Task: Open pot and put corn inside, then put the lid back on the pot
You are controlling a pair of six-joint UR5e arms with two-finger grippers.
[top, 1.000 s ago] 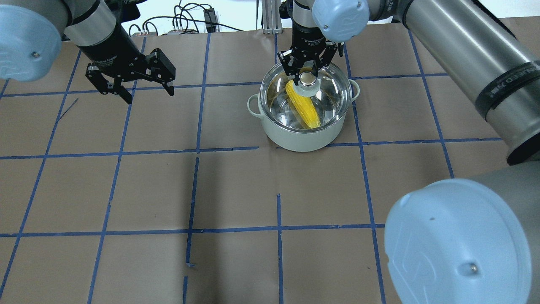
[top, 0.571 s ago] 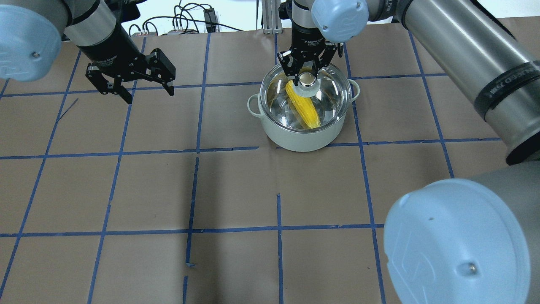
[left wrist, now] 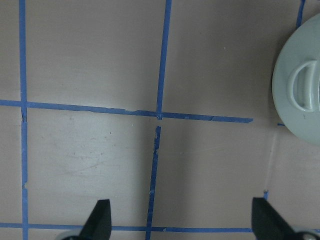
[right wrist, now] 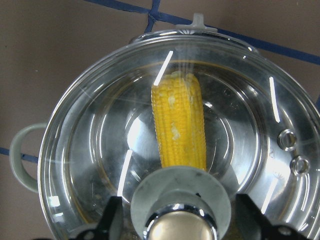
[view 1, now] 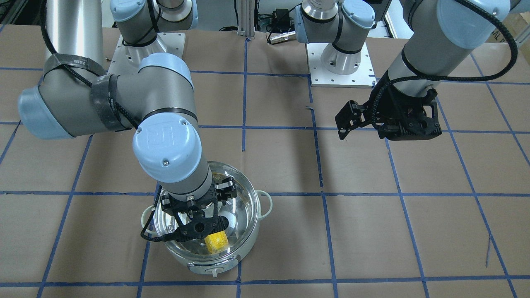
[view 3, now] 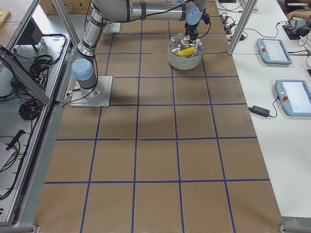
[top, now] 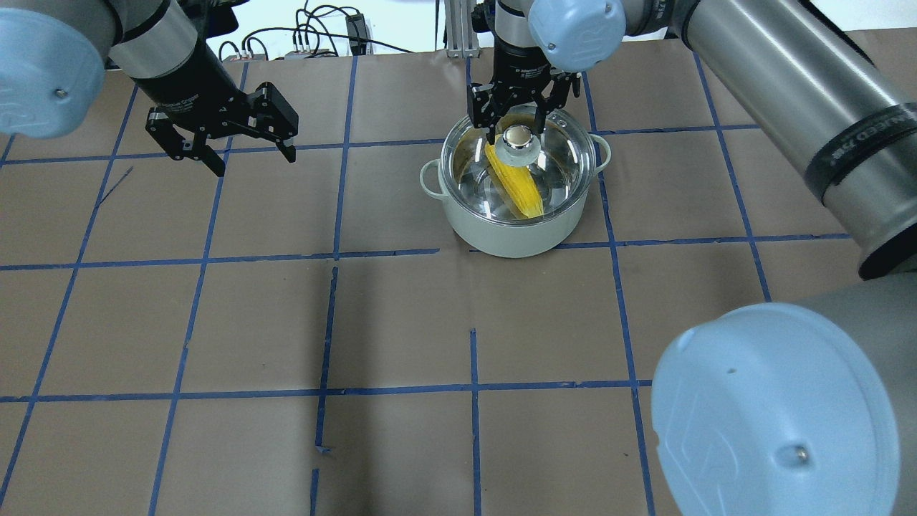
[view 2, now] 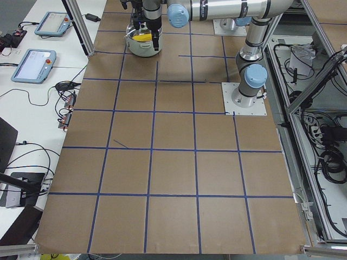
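Overhead: one pot (top: 512, 236), with one lid (top: 566, 165) seated on it and one corn (top: 516, 183) lying inside under the glass. The right gripper (top: 517, 123) has opened wider around the lid knob (top: 517, 140), jaws apart. The left gripper (top: 254, 163), unmoved, hangs spread over the table (top: 401, 322) at far left.

Front view: a small tab shows at the pot's near edge.

Right wrist: fingers (right wrist: 112, 220) flank the lid knob without touching it.

Left wrist: fingers (left wrist: 100, 220) wide apart, pot at the right edge.
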